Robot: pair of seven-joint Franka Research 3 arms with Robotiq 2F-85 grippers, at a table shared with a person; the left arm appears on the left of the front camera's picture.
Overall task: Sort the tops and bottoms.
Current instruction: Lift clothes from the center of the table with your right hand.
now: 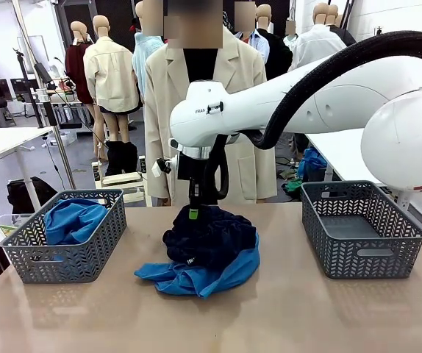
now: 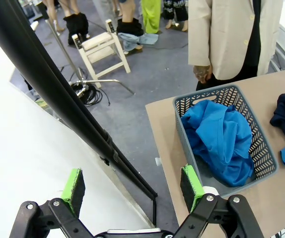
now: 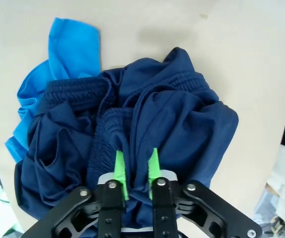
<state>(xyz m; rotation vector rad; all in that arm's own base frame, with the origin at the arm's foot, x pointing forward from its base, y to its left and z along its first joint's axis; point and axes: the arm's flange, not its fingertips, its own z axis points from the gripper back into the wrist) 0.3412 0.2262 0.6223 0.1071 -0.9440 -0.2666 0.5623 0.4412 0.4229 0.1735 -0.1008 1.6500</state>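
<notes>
The right arm's bulky white joint (image 1: 406, 136) is nearest, filling the right edge of the front view. Its forearm reaches to the frame's centre, where the right gripper (image 1: 194, 212) points down into a pile of clothes at mid-table.

In the right wrist view, the green pads (image 3: 118, 171) stand close together low in the frame. A fold of the navy bottoms (image 3: 147, 119) lies between them, though how firmly it is pinched, if at all, is hard to judge under the bunched cloth. The bottoms lie crumpled on top of a blue top (image 1: 196, 278), which sticks out at the pile's lower edge and, in the wrist view, at the upper left.

A grey basket (image 1: 20, 254) at the left of the front view holds another blue top (image 1: 71, 220). A second grey basket (image 1: 362, 254) sits at the right.

The left gripper (image 2: 132, 173) appears at the bottom of its own view. Its jaws are spread wide with nothing between them, off the table's corner, and the filled basket is at centre right.

A person in a beige coat (image 1: 167, 110) stands behind the table, upper centre.
</notes>
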